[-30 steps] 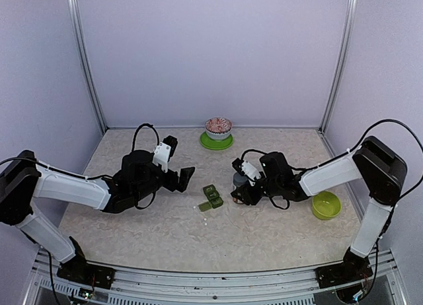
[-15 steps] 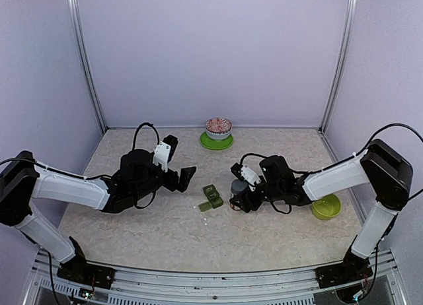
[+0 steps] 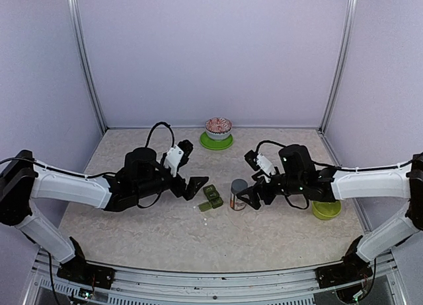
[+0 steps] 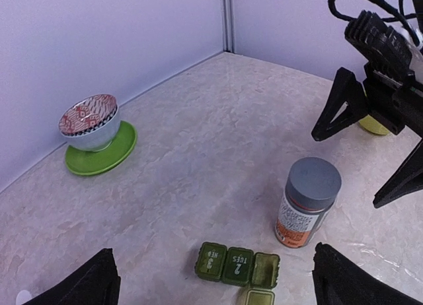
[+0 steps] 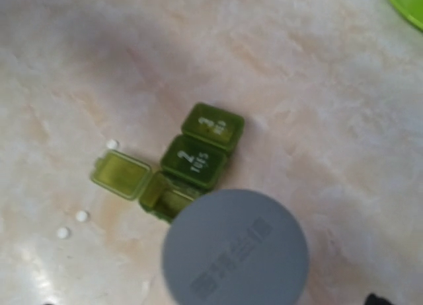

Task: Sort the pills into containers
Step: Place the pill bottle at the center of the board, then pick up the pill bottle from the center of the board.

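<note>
Jaws of the right end effector (image 3: 252, 198) are spread wide and nothing is gripped. The bottle (image 3: 238, 195) is stood upright just left of it, untouched, with its grey cap on. Jaws of the left end effector (image 3: 190, 186) are also held apart and empty, just left of the containers (image 3: 211, 196). The containers are laid on the tabletop (image 3: 284, 153) between that end effector and the bottle. The end compartment by the bottle is open with its lid (image 5: 121, 175) flipped out; the other two are shut. Three pills (image 5: 81, 216) are seen loose on the tabletop beside that lid, outside the strip. A patterned bowl (image 3: 218, 126) is set on a green plate (image 3: 216, 143) far centre, and a lime bowl (image 3: 326, 208) sits at right.
</note>
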You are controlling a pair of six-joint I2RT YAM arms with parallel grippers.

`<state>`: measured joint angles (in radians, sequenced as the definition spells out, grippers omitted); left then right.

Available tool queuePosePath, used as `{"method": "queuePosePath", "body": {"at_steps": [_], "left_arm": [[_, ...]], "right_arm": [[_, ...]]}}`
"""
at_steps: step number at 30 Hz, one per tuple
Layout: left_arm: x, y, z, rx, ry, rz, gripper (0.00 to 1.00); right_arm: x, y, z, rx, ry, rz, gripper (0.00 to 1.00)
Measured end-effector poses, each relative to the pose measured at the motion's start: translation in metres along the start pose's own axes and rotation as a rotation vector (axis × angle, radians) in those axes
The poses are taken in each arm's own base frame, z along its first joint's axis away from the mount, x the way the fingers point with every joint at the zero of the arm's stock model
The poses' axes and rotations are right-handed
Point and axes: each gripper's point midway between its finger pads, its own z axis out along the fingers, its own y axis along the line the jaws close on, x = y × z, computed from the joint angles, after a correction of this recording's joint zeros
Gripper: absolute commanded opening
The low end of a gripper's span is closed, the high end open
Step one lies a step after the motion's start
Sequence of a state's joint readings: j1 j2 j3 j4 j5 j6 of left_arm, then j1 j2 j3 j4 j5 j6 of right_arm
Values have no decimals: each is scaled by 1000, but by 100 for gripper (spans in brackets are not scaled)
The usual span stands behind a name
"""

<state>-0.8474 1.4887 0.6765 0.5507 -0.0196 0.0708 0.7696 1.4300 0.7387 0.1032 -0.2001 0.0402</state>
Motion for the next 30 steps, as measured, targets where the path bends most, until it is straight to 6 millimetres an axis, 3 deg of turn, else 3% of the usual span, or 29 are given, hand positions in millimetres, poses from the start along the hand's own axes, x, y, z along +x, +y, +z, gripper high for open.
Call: {"method": "queuePosePath", "body": {"at_steps": [4, 11, 17, 21, 30], "left_arm": [[-15, -20, 14, 78, 0, 44, 99], [-15, -55, 43, 209, 92, 138, 99], [-22, -78, 70, 309, 170, 229, 99], [-20, -85, 86, 340, 225, 276, 97], [14, -99, 99, 429, 354, 342, 87]], "right_arm": [[-9, 3, -24, 8, -38, 22, 100], [-18, -9, -63, 115, -129, 120, 100], [-16, -39, -98, 232, -227, 263, 99], [-15, -55, -104, 280, -248, 323, 97], [-4, -56, -101, 282, -230, 350, 96]]}}
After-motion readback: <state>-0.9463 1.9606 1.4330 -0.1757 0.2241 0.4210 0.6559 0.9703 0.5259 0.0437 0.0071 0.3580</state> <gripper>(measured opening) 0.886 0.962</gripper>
